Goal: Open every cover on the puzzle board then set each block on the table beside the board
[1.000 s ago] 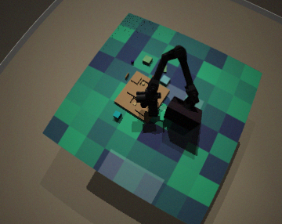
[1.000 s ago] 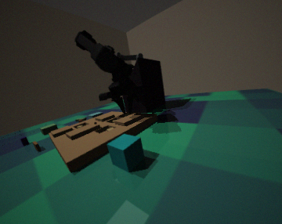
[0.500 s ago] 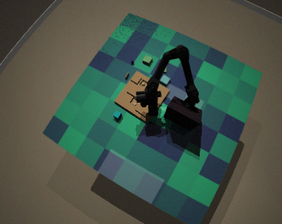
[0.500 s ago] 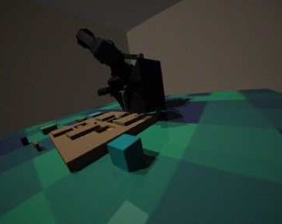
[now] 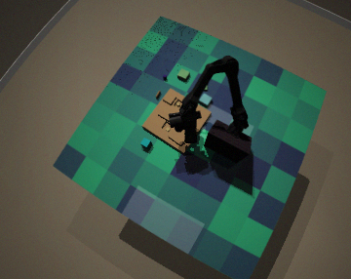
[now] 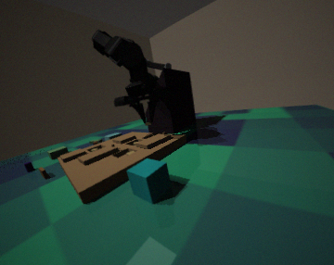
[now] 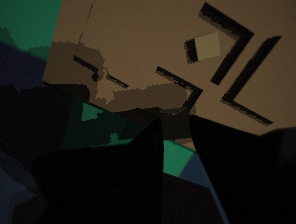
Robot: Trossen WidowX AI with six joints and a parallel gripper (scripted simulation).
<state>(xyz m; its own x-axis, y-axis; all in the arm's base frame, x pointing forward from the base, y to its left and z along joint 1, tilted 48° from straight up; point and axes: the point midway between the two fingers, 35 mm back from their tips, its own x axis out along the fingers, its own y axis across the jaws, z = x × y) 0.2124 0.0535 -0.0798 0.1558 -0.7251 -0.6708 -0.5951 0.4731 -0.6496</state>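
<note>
Status, left to right in the top view: a teal cube (image 5: 146, 143) (image 6: 148, 182), an orange block (image 5: 158, 95) (image 6: 44, 173) and a purple block (image 5: 165, 78) (image 6: 29, 167) rest on the surface beside the puzzle board (image 5: 155, 120) (image 6: 83, 181) (image 7: 135, 30). One well (image 5: 168, 129) (image 7: 207, 46) is uncovered; its contents are unconfirmed. A green block (image 5: 183, 75) (image 6: 58, 152) lies clear of the board. My pincer (image 5: 190, 140) (image 6: 147, 122) (image 7: 174, 123) is closed on a dark piece (image 7: 176, 126), type indeterminate, near the board's edge. A light-blue block (image 5: 205, 99) (image 6: 113, 135) lies beyond. Remaining, by my assessment: release this piece, verify all covers and wells, withdraw.
</note>
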